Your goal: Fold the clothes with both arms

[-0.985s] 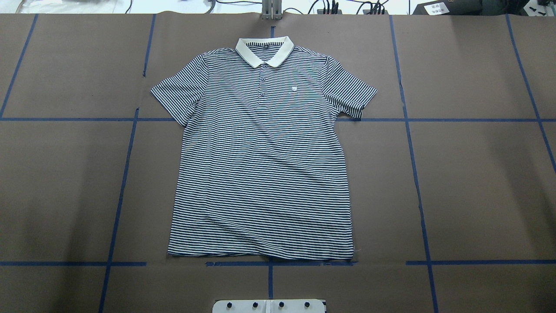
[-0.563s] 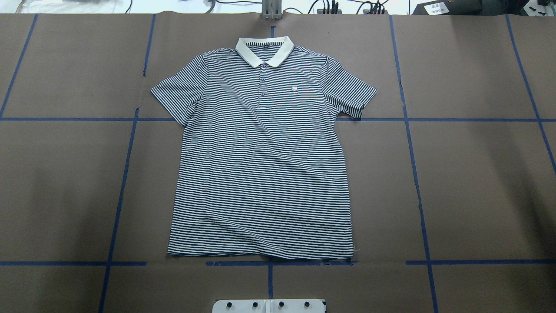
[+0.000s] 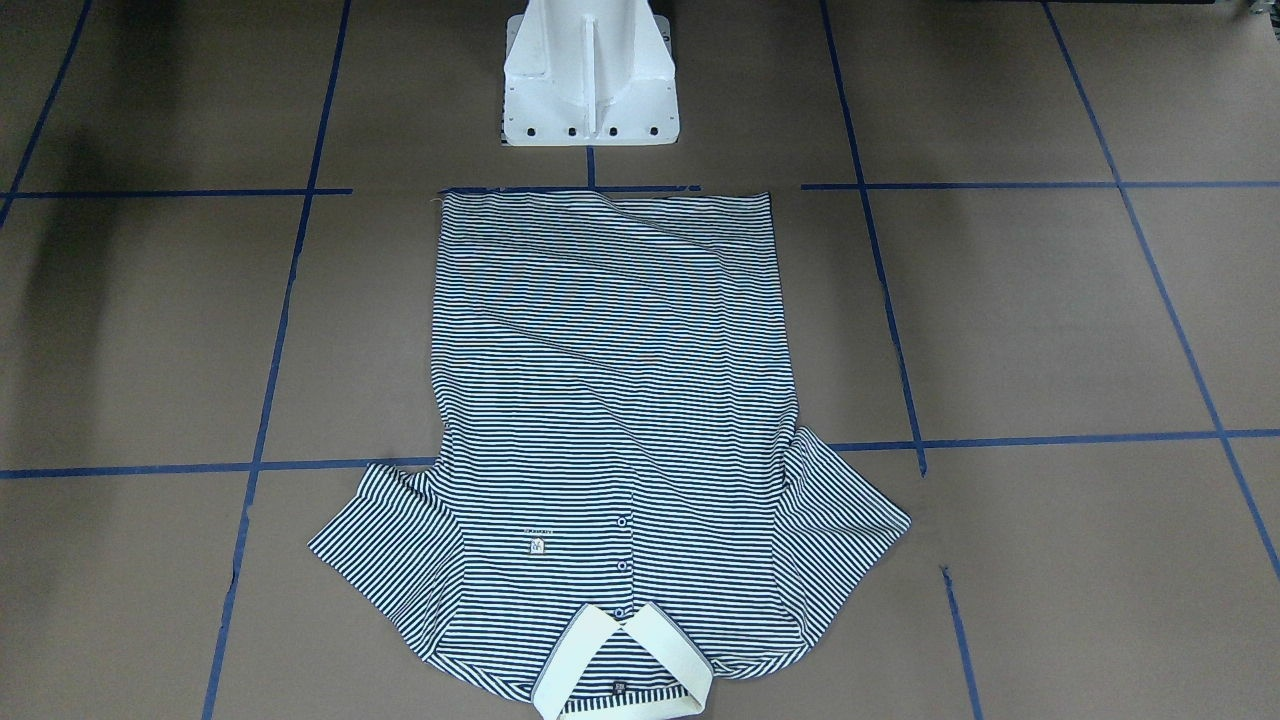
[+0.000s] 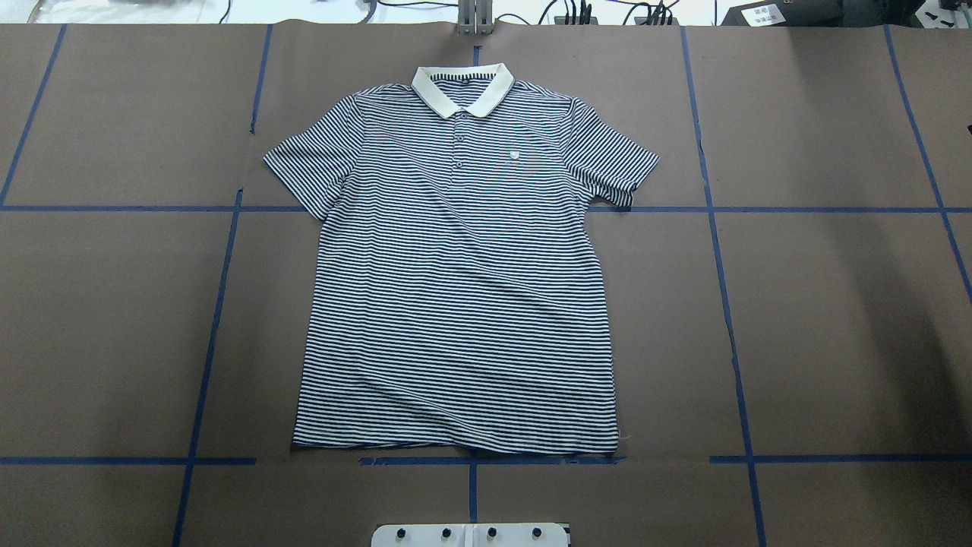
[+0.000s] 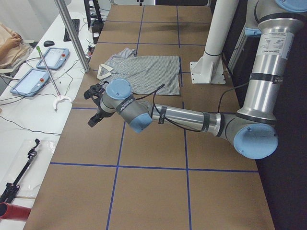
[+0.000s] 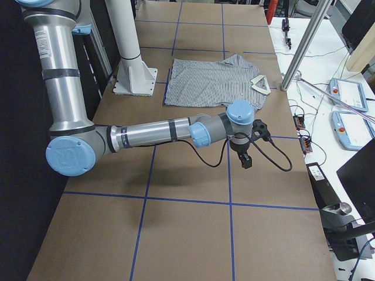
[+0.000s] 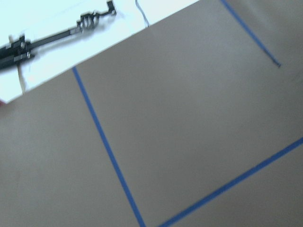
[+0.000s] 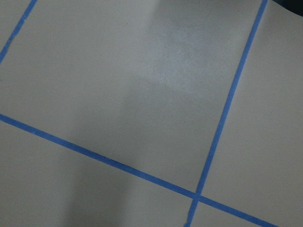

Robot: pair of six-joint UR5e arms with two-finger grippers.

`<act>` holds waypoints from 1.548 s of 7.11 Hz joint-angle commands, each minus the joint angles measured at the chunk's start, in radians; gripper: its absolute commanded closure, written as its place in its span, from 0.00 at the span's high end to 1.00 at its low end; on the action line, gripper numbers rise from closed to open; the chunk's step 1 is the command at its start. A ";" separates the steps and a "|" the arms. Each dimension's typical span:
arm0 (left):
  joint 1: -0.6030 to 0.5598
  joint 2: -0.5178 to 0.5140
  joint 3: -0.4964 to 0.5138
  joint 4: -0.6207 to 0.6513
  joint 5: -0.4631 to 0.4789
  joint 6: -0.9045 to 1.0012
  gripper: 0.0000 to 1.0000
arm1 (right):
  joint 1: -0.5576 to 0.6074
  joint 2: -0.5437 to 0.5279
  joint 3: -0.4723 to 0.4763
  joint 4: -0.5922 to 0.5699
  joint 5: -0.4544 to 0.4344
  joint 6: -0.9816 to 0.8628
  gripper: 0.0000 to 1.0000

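Observation:
The striped polo shirt (image 4: 456,289) lies flat and face up on the brown table, its white collar (image 4: 463,87) at the far side and its hem near the robot base. It also shows in the front-facing view (image 3: 610,400). Neither arm touches it. My left gripper (image 5: 94,111) hangs over bare table well to the shirt's left, seen only in the exterior left view. My right gripper (image 6: 246,157) hangs over bare table to the shirt's right, seen in the exterior right view. Both are open. Both wrist views show mostly table and blue tape.
The white pedestal base (image 3: 590,90) stands just behind the shirt's hem. Blue tape lines (image 4: 220,304) grid the brown table. A metal post (image 5: 72,33) and a white bench with tablets (image 5: 33,81) and cables run along the far table edge.

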 commanded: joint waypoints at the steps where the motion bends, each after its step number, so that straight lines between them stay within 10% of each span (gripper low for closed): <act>1: 0.115 -0.011 0.003 -0.109 0.003 -0.120 1.00 | -0.199 0.097 0.005 0.157 -0.100 0.507 1.00; 6: 0.220 -0.012 0.009 -0.108 0.011 -0.145 1.00 | -0.529 0.356 -0.287 0.435 -0.499 1.173 0.56; 11: 0.220 -0.012 0.004 -0.110 0.011 -0.173 1.00 | -0.611 0.390 -0.395 0.485 -0.612 1.190 0.43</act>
